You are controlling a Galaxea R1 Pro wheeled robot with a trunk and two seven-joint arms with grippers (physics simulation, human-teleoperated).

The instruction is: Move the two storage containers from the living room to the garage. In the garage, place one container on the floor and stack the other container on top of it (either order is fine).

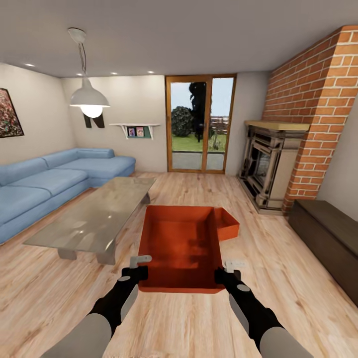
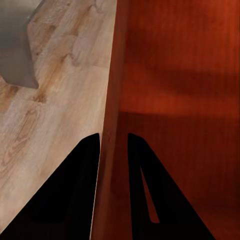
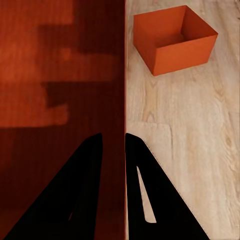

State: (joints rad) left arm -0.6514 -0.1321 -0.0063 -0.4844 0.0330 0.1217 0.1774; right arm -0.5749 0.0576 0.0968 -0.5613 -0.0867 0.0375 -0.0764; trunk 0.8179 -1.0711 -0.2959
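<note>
One orange-red open-topped storage container [image 1: 179, 243] hangs between my two arms, just above the light wood floor of the living room. My left gripper [image 1: 139, 267] is shut on its left wall; in the left wrist view the fingers [image 2: 80, 170] straddle that wall [image 2: 112, 100]. On the opposite side my right gripper [image 1: 227, 271] is shut on the right wall [image 3: 117, 75], one fingertip on each side. The other storage container [image 1: 227, 224] stands on the planks just beyond the held one's far right corner, and it also appears in the right wrist view [image 3: 172, 40].
A glass table [image 1: 94, 214] stands close on the left, with a blue corner sofa [image 1: 44, 179] behind it. A brick fireplace [image 1: 271, 169] and a dark low cabinet [image 1: 328, 238] line the right side. Wood-framed glass doors [image 1: 199, 124] are straight ahead.
</note>
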